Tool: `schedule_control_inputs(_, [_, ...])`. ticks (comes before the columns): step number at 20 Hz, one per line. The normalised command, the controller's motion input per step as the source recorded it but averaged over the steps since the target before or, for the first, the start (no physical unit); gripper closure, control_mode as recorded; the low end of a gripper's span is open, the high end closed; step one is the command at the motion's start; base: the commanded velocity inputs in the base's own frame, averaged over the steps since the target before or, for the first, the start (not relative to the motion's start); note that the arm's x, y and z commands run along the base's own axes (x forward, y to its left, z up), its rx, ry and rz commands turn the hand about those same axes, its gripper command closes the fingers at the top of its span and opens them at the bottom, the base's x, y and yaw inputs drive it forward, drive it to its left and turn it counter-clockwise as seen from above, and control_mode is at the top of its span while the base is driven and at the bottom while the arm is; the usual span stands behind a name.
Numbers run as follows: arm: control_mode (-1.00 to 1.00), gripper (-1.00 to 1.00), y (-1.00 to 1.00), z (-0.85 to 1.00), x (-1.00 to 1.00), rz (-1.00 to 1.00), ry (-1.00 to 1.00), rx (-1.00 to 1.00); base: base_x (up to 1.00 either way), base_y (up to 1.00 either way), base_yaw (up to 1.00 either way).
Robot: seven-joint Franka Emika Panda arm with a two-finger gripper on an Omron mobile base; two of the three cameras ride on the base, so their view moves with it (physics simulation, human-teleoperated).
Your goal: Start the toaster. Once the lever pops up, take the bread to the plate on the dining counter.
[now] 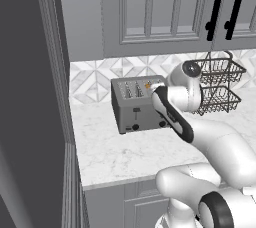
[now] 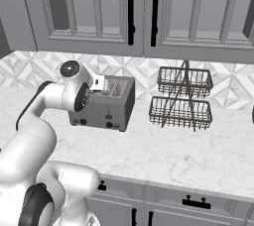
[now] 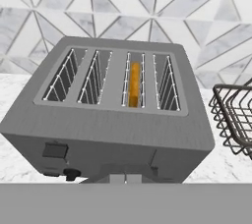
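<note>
The grey toaster point(image 1: 131, 103) point(image 2: 111, 103) point(image 3: 113, 134) stands on the marble worktop against the tiled wall. The bread point(image 3: 134, 83) sits on edge in the third slot from the left, its orange crust level with the top. It also shows as an orange spot, the bread point(image 1: 148, 86) point(image 2: 113, 87). My gripper point(image 3: 126, 178) is shut with nothing in it, hanging just in front of the toaster's upper front edge, right of the left lever point(image 3: 55, 150). My hand covers the right lever. The plate and the dining counter are out of view.
A two-tier black wire basket point(image 1: 217, 87) point(image 2: 181, 98) point(image 3: 236, 115) stands close to the toaster's right side. Grey wall cabinets with black handles point(image 2: 131, 12) hang above. A tall dark panel point(image 1: 30, 97) closes off the worktop's left end.
</note>
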Motion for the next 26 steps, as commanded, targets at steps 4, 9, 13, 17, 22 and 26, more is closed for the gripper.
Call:
schedule_control_inputs(4, [-1.0,-1.0,0.0,-0.02,0.03,-0.01,0.0,0.0,0.0,0.0,0.0])
schedule_control_inputs(9, [-1.0,-1.0,0.0,0.0,0.0,0.0,0.0,0.0,0.0,0.0,0.0])
schedule_control_inputs(13, [-1.0,-1.0,0.0,0.0,0.0,0.0,0.0,0.0,0.0,0.0,0.0])
schedule_control_inputs(17, [-1.0,-1.0,0.0,0.0,0.0,0.0,0.0,0.0,0.0,0.0,0.0])
schedule_control_inputs(22, [-1.0,-1.0,0.0,0.0,0.0,0.0,0.0,0.0,0.0,0.0,0.0])
schedule_control_inputs(26, [-1.0,-1.0,0.0,0.0,0.0,0.0,0.0,0.0,0.0,0.0,0.0])
